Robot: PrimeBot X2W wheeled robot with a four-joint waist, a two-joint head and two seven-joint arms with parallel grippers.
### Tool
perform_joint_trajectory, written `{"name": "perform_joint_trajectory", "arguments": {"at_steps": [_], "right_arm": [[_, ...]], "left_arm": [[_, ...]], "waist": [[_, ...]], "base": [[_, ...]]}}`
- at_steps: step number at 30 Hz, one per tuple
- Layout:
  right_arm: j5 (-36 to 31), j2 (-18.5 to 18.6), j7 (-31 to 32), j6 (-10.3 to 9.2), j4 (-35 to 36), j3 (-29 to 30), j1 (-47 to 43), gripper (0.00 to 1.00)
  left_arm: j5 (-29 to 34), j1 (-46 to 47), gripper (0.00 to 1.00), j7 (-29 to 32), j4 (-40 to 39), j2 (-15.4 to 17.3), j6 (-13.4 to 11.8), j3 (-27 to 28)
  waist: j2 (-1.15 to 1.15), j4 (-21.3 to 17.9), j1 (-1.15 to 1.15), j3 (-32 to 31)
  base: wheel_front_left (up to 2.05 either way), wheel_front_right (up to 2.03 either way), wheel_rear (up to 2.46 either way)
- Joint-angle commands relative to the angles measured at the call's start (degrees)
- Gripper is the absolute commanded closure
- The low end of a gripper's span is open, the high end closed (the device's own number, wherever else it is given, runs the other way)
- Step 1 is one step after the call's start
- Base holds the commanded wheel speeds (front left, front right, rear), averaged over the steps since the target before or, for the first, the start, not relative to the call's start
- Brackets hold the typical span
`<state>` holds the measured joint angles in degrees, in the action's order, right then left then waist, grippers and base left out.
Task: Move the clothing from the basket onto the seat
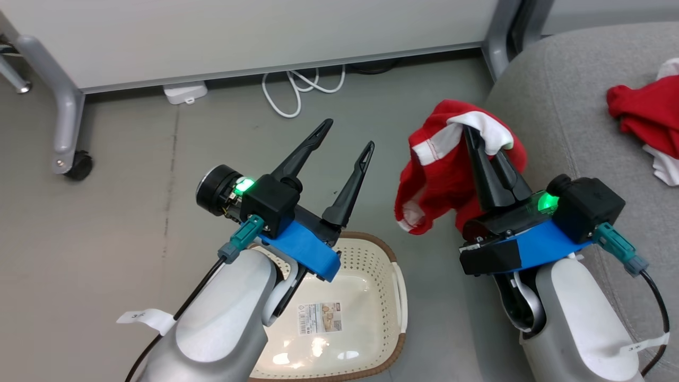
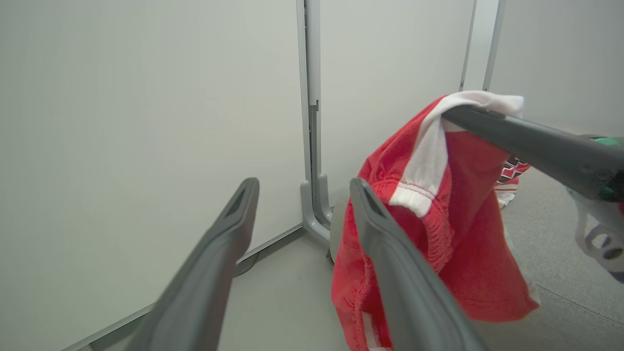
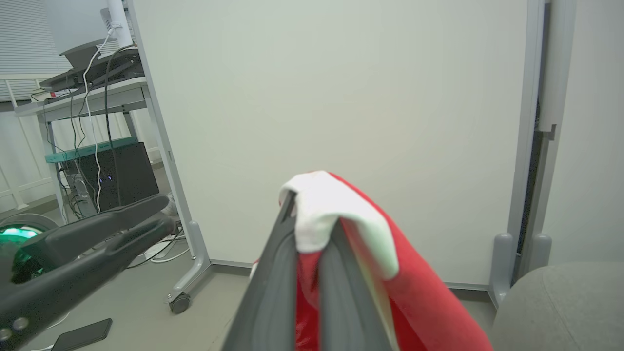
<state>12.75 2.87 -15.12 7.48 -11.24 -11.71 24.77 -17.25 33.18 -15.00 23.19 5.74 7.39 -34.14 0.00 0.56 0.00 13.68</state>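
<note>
Left gripper (image 1: 349,133): held above the basket (image 1: 395,261), jaws spread wide, nothing between them.
Right gripper (image 1: 471,131): jaws clenched on a white band of the red shorts (image 1: 435,180) — the cloth is pinched right at the tips.
Shorts: hung in the air from that pinch, between the basket and the sofa seat (image 1: 557,95), near the seat's edge; the floor (image 1: 132,212) is not touched.
Jersey (image 1: 642,114): a second red-and-white garment, laid crumpled on the seat, well apart from the shorts.
Basket: set on the floor beneath the left gripper; its bare bottom and a barcode sticker (image 1: 320,317) are seen.
Stage: the last carry is judged to be under way, with only the drop onto the seat left.
Handling: the shorts are judged light, soft and limp — no shape is kept, and the free folds will swing with any sideways move. Nothing fragile is involved.
Hold: a thick seam or waistband is judged the best place to be gripped, since thin knit could slide out of narrow fingers; the present pinch is small, so slipping is to be watched.
Next: the right gripper is best carried well over the seat before the jaws are released, so that no hanging end is left draped off the edge.
</note>
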Motion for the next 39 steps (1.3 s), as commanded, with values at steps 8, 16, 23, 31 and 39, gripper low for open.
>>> {"name": "perform_joint_trajectory", "arguments": {"at_steps": [8,16,23,31,39], "right_arm": [[-1.15,0.02,-0.04,0.03,1.8,3.09,-2.55,1.0],[-0.06,0.0,-0.04,0.03,2.91,4.44,-3.6,1.0],[0.87,0.01,-0.04,0.03,3.71,5.26,-5.2,1.0],[1.15,0.01,-0.04,0.03,4.16,6.26,-6.56,1.0],[1.73,0.01,-0.04,0.03,4.45,6.94,-7.54,1.0]], "left_arm": [[1.85,0.62,0.0,-0.27,-0.82,1.04,0.08,0.6],[2.34,1.7,0.0,-0.27,-0.21,1.97,0.11,-0.76],[1.77,2.47,0.0,-0.27,0.58,2.64,0.12,-2.58],[1.16,3.11,0.0,-0.27,1.37,2.89,0.11,-4.48],[0.77,3.47,0.0,-0.27,1.67,3.11,0.11,-5.09]], "waist": [[0.0,-5.86,0.0,2.84],[0.0,-11.33,0.0,3.87],[0.0,-15.88,0.0,4.07],[0.0,-18.92,0.0,4.37],[0.0,-19.71,0.0,4.48]], "base": [[0.0,0.0,0.0],[0.0,0.0,0.0],[0.0,0.0,0.0],[0.0,0.0,0.0],[0.0,0.0,0.0]]}}
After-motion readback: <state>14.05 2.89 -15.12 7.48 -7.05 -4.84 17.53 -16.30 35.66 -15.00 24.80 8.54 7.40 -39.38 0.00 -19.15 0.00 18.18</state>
